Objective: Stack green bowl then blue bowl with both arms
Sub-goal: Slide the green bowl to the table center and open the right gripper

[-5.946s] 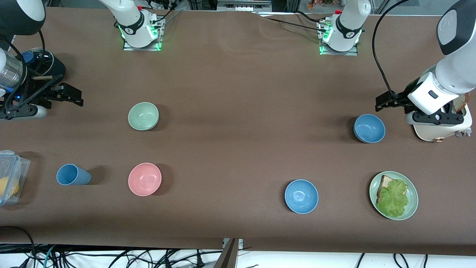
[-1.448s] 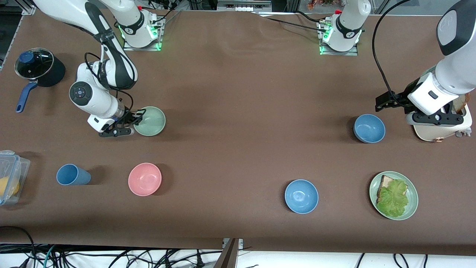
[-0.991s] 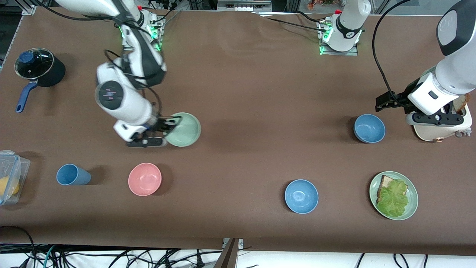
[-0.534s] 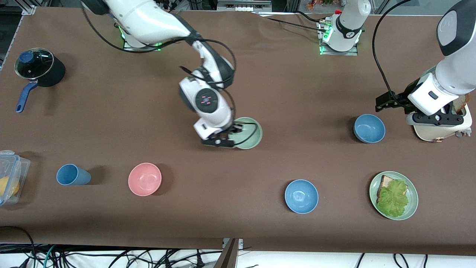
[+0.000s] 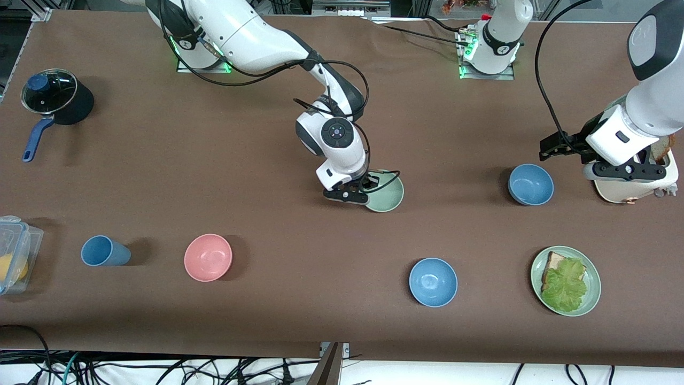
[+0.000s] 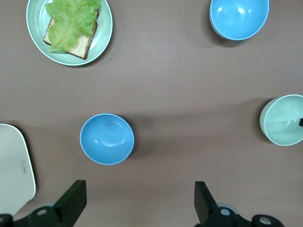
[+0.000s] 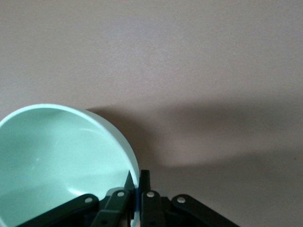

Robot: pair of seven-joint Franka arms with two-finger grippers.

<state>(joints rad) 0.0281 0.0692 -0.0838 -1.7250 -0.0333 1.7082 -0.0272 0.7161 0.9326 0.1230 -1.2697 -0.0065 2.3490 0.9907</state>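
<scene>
The right gripper (image 5: 368, 190) is clenched on the rim of the green bowl (image 5: 386, 191), one jaw inside the bowl and one outside, as the right wrist view shows (image 7: 135, 189). The bowl is over the middle of the brown surface (image 5: 267, 160), between the two arms' ends; whether it rests on the surface or hangs just above it cannot be told.

The left gripper (image 5: 558, 145) waits with its jaws released wide and nothing between them, up in the air near the blue bowl (image 5: 530, 184) at the left arm's end. In the left wrist view that bowl (image 6: 107, 138) sits upright on the surface, apart from both jaws.

A brighter blue bowl (image 5: 433, 282) lies nearer the front camera than the green bowl. The green plate with bread and lettuce (image 5: 590, 299) sits beside it, toward the left arm's end. A white toaster (image 5: 614, 192) stands beside the blue bowl.

Toward the right arm's end sit a pink bowl (image 5: 208, 257), a blue cup (image 5: 104, 251), a clear plastic box (image 5: 13, 251) at the edge, and a dark lidded pot with a blue handle (image 5: 56, 99).
</scene>
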